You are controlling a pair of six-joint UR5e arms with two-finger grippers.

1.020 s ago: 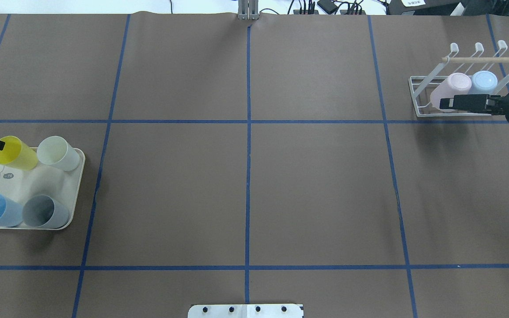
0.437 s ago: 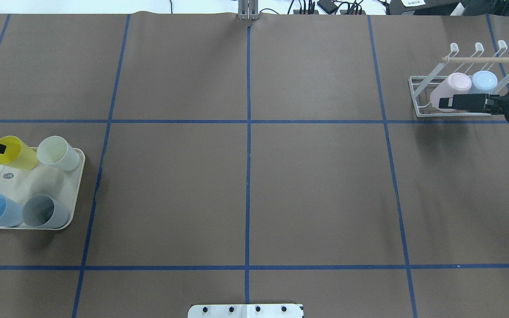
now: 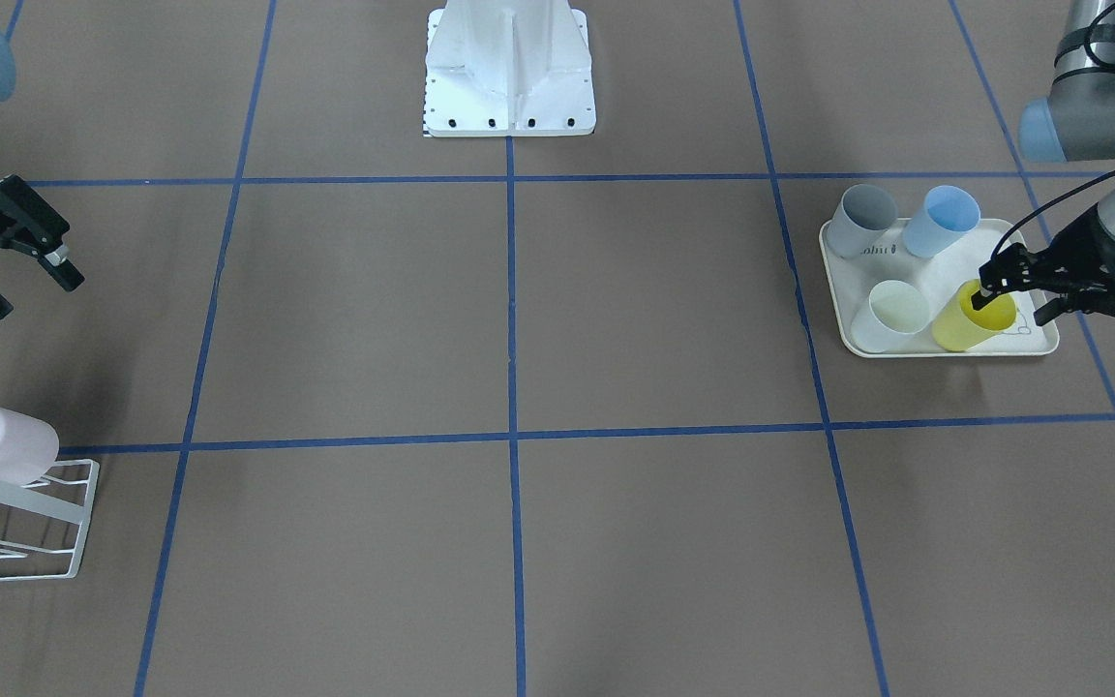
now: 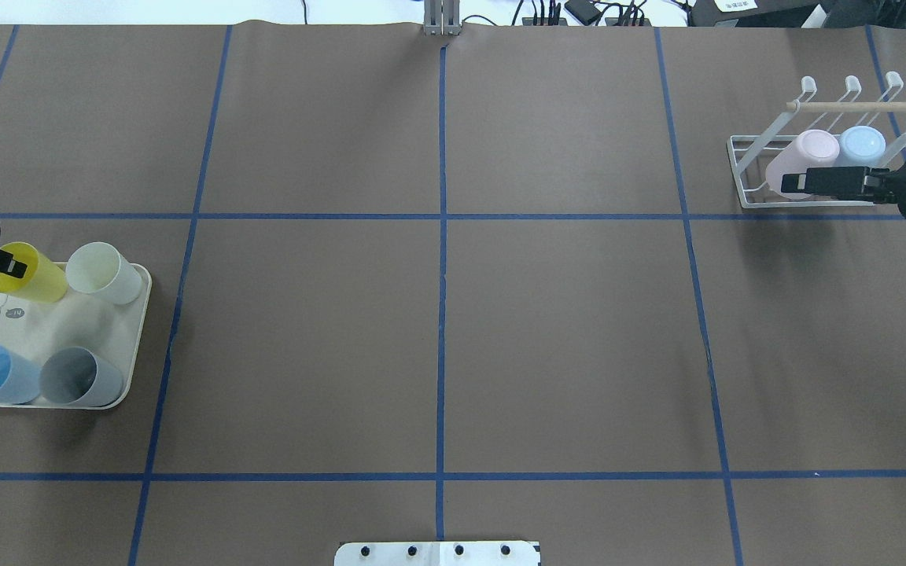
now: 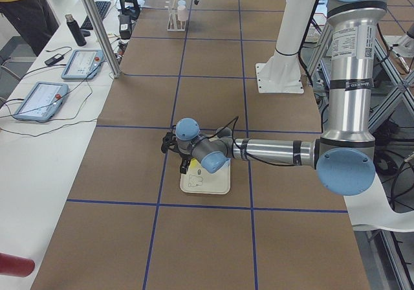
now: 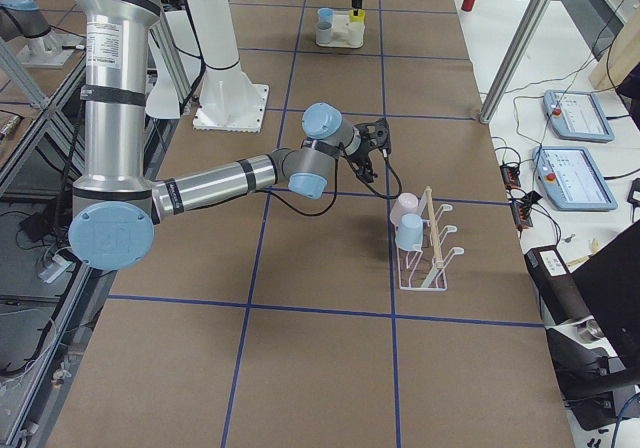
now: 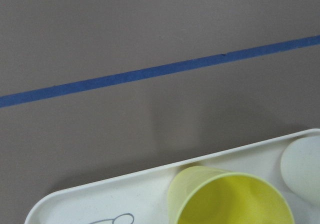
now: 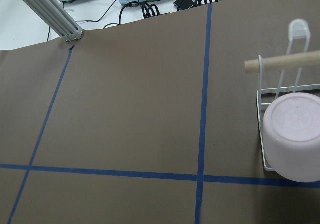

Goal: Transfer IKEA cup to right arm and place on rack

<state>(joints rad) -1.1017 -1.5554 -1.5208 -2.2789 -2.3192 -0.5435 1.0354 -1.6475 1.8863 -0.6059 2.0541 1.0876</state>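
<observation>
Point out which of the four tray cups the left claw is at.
The yellow cup: the open left claw is at its rim. The white cup, blue cup and grey cup stand clear.

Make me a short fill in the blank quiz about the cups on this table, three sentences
The cream tray holds ____ cups.
The left hand is open at the ____ cup.
On the rack, next to the light blue cup, sits a ____ cup.
Missing words: four, yellow, pink.
</observation>
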